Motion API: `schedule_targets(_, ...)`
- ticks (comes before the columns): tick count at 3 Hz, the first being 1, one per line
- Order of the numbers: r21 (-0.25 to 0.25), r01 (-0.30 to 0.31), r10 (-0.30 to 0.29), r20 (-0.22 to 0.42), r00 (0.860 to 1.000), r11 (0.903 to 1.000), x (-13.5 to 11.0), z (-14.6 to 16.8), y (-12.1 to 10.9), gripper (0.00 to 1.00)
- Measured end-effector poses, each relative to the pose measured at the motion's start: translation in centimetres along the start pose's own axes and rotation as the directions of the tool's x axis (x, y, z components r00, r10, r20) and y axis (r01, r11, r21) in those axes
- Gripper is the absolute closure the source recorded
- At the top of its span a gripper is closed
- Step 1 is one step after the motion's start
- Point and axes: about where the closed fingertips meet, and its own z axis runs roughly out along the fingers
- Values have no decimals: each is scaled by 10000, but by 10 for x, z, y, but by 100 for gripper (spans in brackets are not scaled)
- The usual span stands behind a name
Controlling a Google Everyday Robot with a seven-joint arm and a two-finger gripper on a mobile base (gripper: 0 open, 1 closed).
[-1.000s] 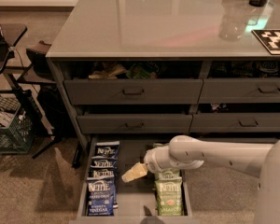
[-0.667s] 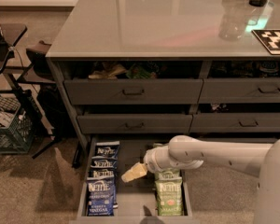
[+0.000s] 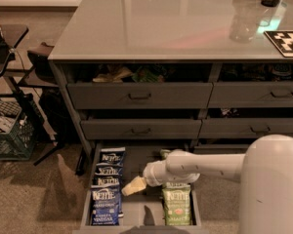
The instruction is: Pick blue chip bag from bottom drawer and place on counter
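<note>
Holds the pincer [image 3: 133, 186] at lower centre of the frame, low over the bare grey middle strip of the bottom drawer [image 3: 142, 214], tip aimed down and to the left. Cannot tell how wide it stands, but it has hold of nothing. Reaches in from the right edge of the frame along the white arm [image 3: 210, 167], passing above the green bags [image 3: 176, 206] on the drawer's right side.

Finds the nearest blue chip bag [image 3: 106, 199] just to the left of the pincer tip, close but apparently not touching, lying flat in a column of similar bags down the drawer's left side. Runs lengthwise up and down the frame, as does the whole overlapping column, so roughly square to the line of the arm.

Calls, most likely, for a short move left and down onto that bag, closing across its narrow width. Leaves the desk [image 3: 151, 23] for later, well apart in the upper half of the frame.
</note>
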Motion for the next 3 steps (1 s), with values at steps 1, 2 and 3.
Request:
schedule_targets(1,-88,33,-33,17,10000,10000,21,49,-4,0)
schedule_targets(2,-358,7,-7,19,10000,9994,43,91,-3,0)
schedule_targets(3,-1127,255,-274,-152,9995,9933,54,131,9,0)
